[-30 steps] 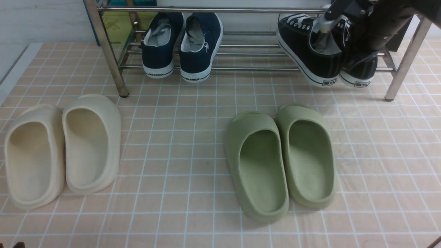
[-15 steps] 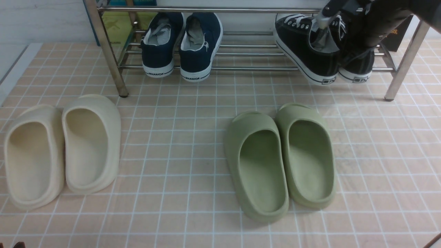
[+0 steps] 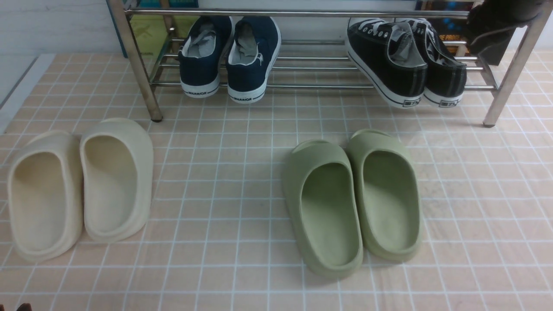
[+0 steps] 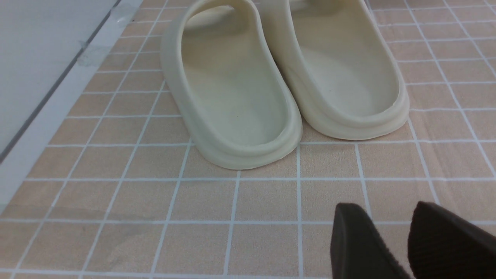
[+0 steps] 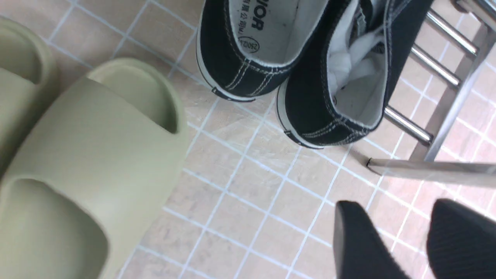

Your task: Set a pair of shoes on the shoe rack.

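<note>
Grip each black canvas sneaker [image 3: 399, 65] at its stiffer heel; the collar will likely fold. Right jaws stand apart, holding nothing; left jaws likewise.

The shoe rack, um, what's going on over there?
Nothing is being held. Both black canvas sneakers rest together on the lower rails of the steel shoe rack, beside the navy WARRIOR slip-ons. The robot's right hand is open and clear of them; its left hand is open too.
</note>
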